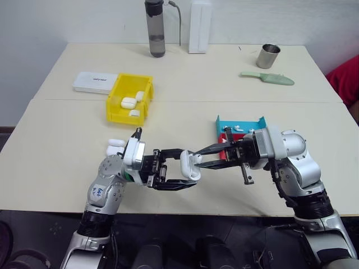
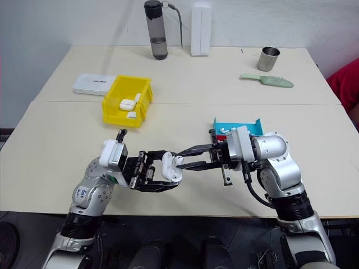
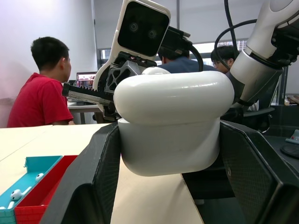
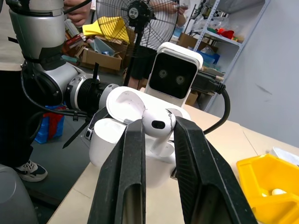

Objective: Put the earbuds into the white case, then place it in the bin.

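Left pincer [image 1: 178, 175] clamps the white case [image 1: 189, 166] with its lid open, steadying it so right pincer [image 4: 158, 140], pinching an earbud [image 4: 158, 125], can seat it inside.

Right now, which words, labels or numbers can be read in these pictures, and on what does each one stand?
On the flat white box beside the yellow bin: one small dark printed line, too small to read.
On the sticker on the left forearm: handwritten marks, too blurred to read with certainty.
I find no other text that can be quoted.
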Controlling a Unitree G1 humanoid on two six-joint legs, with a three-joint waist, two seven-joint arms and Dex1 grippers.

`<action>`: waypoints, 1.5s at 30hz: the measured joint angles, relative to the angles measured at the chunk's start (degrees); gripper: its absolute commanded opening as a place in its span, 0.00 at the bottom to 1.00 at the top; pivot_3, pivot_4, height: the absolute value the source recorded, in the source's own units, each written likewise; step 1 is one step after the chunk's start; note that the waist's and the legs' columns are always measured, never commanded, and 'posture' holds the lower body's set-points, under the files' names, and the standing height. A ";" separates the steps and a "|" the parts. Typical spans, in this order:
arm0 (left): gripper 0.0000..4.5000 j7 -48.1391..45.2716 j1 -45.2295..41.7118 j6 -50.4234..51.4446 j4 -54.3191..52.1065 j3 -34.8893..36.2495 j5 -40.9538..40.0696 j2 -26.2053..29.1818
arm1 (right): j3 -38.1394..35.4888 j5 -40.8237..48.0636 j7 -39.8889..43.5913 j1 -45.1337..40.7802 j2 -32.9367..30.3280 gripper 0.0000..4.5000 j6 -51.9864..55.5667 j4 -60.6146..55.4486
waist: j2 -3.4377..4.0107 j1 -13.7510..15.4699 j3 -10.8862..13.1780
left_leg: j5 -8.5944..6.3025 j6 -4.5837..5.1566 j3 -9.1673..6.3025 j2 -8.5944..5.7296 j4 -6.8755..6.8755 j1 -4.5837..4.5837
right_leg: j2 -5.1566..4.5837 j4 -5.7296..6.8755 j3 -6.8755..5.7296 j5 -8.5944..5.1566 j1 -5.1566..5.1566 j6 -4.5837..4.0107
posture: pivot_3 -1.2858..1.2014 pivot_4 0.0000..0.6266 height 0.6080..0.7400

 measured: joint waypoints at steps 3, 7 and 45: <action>0.63 -0.16 0.00 0.00 0.00 0.17 0.00 0.25 | 0.27 -0.59 -0.21 -0.49 0.94 0.09 -0.25 1.01 | 0.00 -0.02 0.00 | 0.00 0.00 0.00 0.00 0.00 0.00 | 0.00 0.02 0.00 0.00 0.00 0.00 | 0.52 0.24 1.00; 0.63 -0.17 0.01 0.00 0.00 0.50 0.00 0.49 | 0.51 -1.52 -0.35 -1.08 1.37 0.09 -0.25 1.29 | 0.00 -0.04 0.00 | 0.00 0.00 0.00 0.00 0.00 0.00 | 0.00 0.01 0.00 0.00 -0.01 0.00 | 0.52 0.24 1.00; 0.63 1.88 0.21 -4.97 -1.39 2.24 -1.36 -0.90 | -11.59 0.35 5.01 6.41 -15.66 0.99 9.70 3.68 | -0.10 0.56 0.06 | -0.01 0.02 -0.02 0.00 -0.02 -0.02 | 0.00 -0.15 -0.05 0.00 0.10 0.00 | 0.52 0.24 1.00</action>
